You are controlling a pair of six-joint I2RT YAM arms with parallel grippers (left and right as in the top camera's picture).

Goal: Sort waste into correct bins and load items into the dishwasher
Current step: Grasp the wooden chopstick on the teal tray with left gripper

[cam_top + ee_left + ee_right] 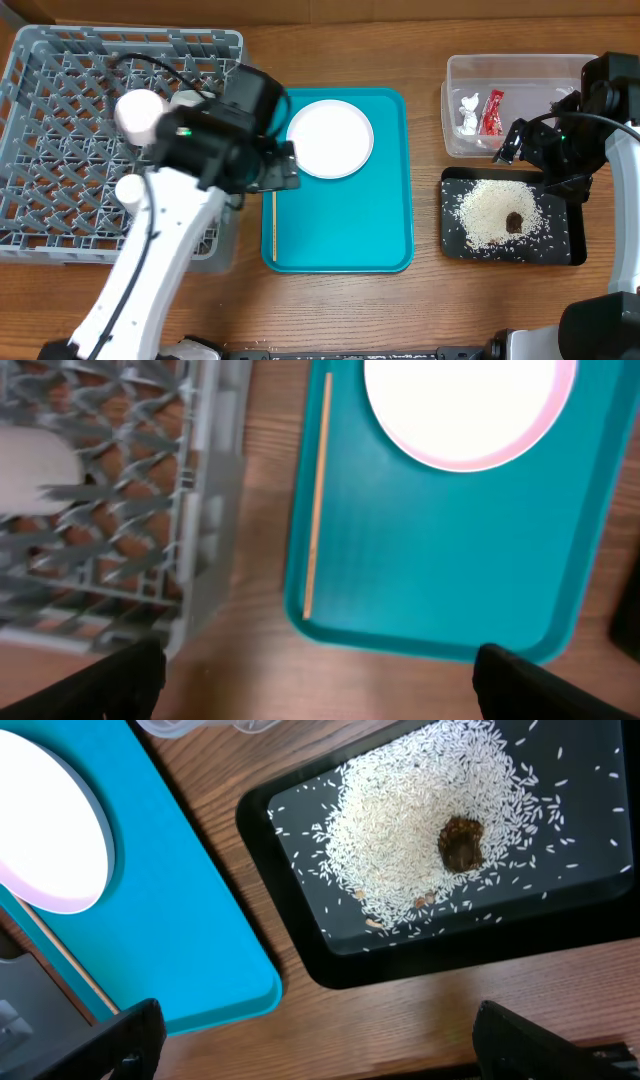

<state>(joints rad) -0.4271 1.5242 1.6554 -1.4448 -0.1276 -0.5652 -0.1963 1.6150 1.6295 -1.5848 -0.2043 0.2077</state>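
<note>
Already the waste looks sorted. Right of the teal tray (350, 220), the clear tub (530, 62) holds the red wrapper (492, 112) and the tissue (468, 112), and the black tray (560, 248) holds the rice (485, 212) and the brown lump (515, 222). The white plate (330, 138) lies on the teal tray beside a thin stick (274, 225), so it is not loaded yet. Left of the teal tray, the dish rack (60, 150) has something pale (30, 470) in it; I cannot tell what. The left claw (320, 655) and the right claw (320, 1010) are spread wide, holding nothing.

Overhead looks straight down; both close, downward wrist views share the teal tray (420, 560).
</note>
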